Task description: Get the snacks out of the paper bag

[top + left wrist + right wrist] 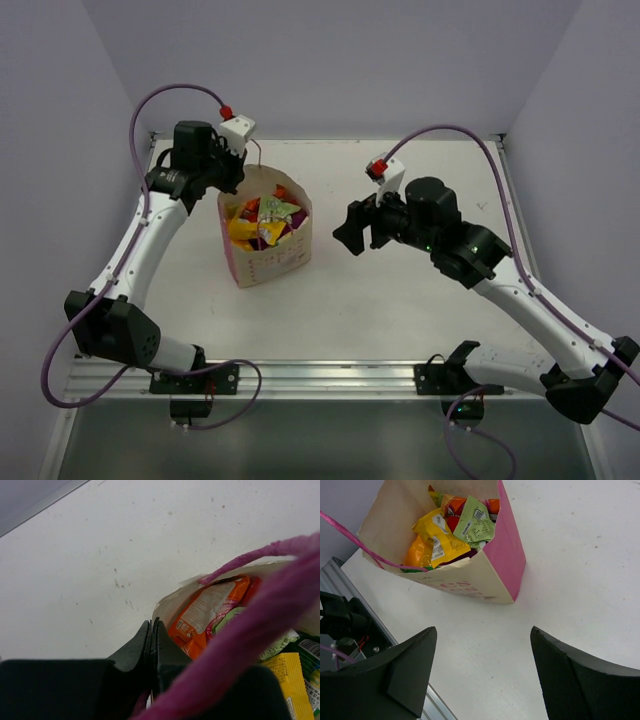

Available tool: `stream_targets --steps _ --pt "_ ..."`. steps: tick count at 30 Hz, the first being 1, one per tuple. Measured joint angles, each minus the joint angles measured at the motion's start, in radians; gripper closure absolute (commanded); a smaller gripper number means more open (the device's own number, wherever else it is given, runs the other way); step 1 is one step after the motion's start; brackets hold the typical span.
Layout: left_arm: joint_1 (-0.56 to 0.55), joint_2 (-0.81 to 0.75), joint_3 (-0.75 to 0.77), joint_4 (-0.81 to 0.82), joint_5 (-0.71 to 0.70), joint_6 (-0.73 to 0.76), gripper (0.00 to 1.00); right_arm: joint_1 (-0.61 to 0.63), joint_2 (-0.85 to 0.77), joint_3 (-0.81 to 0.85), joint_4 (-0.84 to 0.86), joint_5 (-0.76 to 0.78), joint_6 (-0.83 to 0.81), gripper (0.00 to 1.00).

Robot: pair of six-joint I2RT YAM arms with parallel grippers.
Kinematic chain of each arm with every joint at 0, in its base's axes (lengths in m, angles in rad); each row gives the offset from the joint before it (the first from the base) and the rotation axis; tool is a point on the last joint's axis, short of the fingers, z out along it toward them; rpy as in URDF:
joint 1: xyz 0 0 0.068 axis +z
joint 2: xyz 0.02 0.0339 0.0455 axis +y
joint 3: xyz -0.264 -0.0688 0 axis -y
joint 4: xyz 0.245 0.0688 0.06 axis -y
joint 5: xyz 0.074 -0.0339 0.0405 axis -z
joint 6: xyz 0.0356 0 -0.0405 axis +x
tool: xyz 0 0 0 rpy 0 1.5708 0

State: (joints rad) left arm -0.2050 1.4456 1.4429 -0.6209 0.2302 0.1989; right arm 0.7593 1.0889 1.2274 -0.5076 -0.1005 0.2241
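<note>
Top view: the bag point(275, 262) stands left of centre with the snacks point(265, 222) inside. The left gripper point(232, 172) sits at its upper-left rim. The right gripper point(352, 232) hovers apart to the right.

Left wrist view: the jaws are pressed together at the rim; I cannot tell whether paper is pinched. A blurred pink cord point(260, 630) crosses at right, over an orange packet point(210, 610).

Right wrist view: the fingers point(410, 670) are spread wide, holding nothing, above the table point(570, 555). The bag is at upper left.
</note>
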Motion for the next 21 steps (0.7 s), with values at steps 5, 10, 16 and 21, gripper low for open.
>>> stream_targets --steps 5,10,16,21 --pt "-0.029 -0.072 -0.030 -0.002 -0.071 -0.021 1.00 0.000 0.063 0.050 0.022 -0.001 -0.009 0.23" --pt "-0.143 -0.168 -0.066 -0.014 -0.212 -0.026 1.00 0.000 0.118 0.103 0.033 -0.001 -0.023 0.24" --pt "-0.201 -0.184 -0.077 -0.025 -0.297 -0.049 1.00 0.007 0.170 0.155 0.066 -0.001 -0.030 0.28" --pt "-0.232 -0.208 -0.106 -0.017 -0.341 -0.079 1.00 0.055 0.189 0.156 0.087 -0.006 -0.049 0.28"
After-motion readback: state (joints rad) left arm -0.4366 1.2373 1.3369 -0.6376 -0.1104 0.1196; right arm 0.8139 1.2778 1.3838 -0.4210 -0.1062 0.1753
